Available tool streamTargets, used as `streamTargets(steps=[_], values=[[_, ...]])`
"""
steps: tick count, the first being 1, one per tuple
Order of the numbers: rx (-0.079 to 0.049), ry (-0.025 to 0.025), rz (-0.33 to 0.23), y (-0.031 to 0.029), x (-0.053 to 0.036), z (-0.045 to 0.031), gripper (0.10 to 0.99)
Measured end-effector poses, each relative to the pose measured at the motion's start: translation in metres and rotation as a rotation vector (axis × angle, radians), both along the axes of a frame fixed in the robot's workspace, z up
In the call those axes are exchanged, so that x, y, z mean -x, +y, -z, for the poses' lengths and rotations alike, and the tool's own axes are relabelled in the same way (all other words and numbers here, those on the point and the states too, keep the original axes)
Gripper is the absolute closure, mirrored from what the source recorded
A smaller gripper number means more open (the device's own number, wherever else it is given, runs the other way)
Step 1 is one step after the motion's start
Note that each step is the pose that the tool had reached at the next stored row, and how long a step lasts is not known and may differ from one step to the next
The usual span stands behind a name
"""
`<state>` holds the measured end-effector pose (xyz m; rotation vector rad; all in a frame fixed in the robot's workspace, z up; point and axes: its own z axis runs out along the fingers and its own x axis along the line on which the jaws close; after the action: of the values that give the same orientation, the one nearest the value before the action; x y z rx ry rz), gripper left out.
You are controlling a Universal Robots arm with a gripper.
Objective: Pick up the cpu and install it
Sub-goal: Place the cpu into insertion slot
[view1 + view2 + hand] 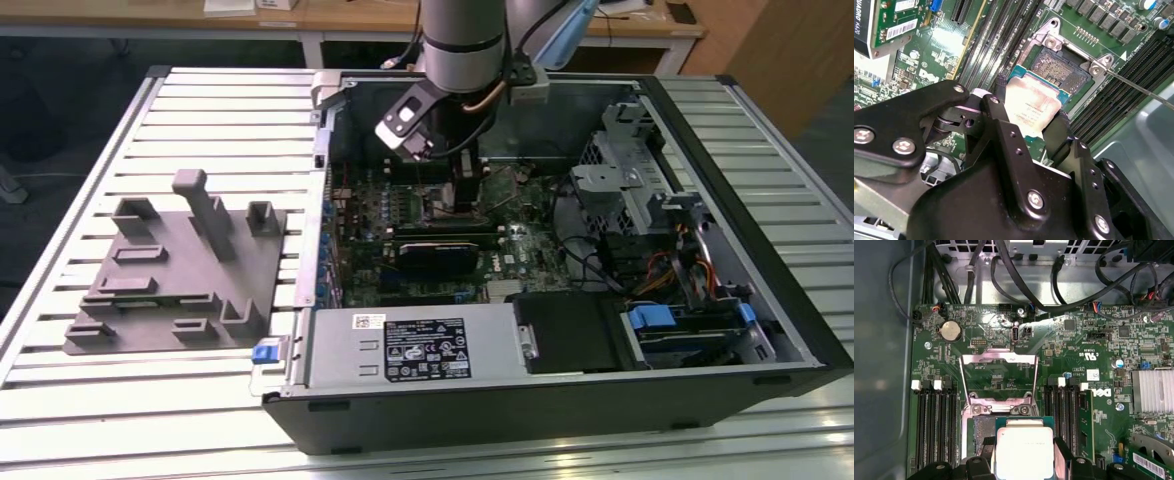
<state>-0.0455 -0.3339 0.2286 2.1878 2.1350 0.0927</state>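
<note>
The jaws of the gripper (1030, 114) are clamped on the cpu (1031, 106), a black finger (1058, 134) pressing on each of two opposite edges; the chip is slightly oblong, held across its shorter width, and its sides run roughly in line with the sides of the socket (1061, 67); its metal top faces up, away from the board, and it looks near level; it hangs over the socket's near edge, covering part of it, with the pin field bare on the far side; whether it touches the socket I cannot tell; the top is silvery-white with faint dark print, set on a thin green rim; in the first wrist view the cpu (1024, 446) lies partly over the socket (980, 431), and the socket's metal load frame (999, 359) stands raised open just beyond it.
</note>
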Motion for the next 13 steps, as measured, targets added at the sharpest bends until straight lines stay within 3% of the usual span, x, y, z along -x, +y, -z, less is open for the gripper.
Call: streamTargets(steps=[6, 13], values=[[0.000, -0.0022, -0.004, 0.0012, 0.0001, 0.0029, 0.545], [0.000, -0.0023, -0.028, 0.0071, 0.0016, 0.0050, 0.545]])
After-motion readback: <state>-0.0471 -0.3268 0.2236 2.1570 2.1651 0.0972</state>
